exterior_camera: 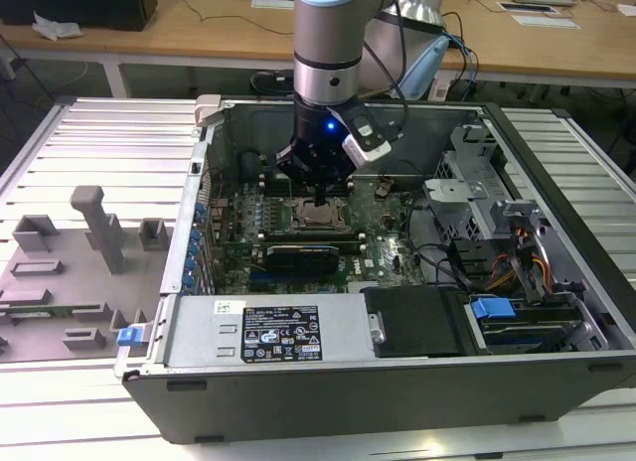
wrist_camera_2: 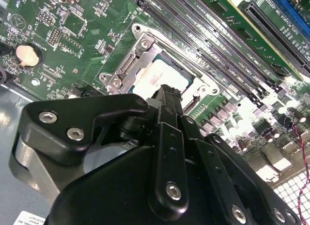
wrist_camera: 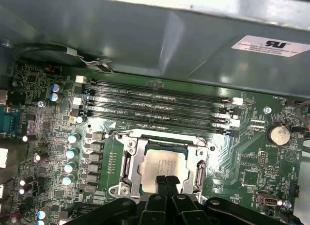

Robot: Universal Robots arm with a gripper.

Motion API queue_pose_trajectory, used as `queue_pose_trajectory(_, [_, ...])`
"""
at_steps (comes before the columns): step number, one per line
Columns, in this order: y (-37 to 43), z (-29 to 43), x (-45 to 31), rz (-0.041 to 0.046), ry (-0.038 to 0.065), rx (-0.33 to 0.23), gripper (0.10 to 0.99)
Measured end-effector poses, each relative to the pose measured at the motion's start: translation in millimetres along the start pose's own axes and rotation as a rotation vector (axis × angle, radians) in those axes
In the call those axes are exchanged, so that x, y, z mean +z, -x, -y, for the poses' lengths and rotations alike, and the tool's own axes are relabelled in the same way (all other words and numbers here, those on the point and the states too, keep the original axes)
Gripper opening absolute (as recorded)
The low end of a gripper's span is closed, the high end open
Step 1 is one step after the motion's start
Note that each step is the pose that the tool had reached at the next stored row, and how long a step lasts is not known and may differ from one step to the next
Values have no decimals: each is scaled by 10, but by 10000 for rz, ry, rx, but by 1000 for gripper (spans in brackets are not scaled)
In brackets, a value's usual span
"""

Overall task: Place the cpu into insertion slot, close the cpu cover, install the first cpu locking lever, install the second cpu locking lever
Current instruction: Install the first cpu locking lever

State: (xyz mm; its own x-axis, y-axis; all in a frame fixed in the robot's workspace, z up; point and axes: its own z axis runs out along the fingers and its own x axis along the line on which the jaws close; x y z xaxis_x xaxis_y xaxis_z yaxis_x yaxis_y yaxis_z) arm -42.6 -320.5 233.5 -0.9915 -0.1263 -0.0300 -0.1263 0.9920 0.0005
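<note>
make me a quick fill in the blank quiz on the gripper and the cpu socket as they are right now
1. The gripper hangs over the cpu with its fingers ____.
2. The cpu lies in the socket, and the cpu cover is folded ____ around it.
3. The round coin battery sits on the ____ motherboard.

Missing words: shut; down; green.

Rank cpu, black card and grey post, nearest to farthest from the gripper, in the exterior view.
1. cpu: right under the gripper.
2. black card: inside the case, beside the cpu.
3. grey post: outside it, exterior view's left.
</note>
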Motion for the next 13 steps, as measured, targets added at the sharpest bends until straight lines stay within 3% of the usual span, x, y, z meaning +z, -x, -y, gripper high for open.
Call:
queue_pose_trajectory(5, [0,1,-3,-1,2,1,106])
queue_pose_trajectory(9, [4,0,-146,0,4,0,106])
queue_pose_trajectory(13, [5,0,-150,1,4,0,106])
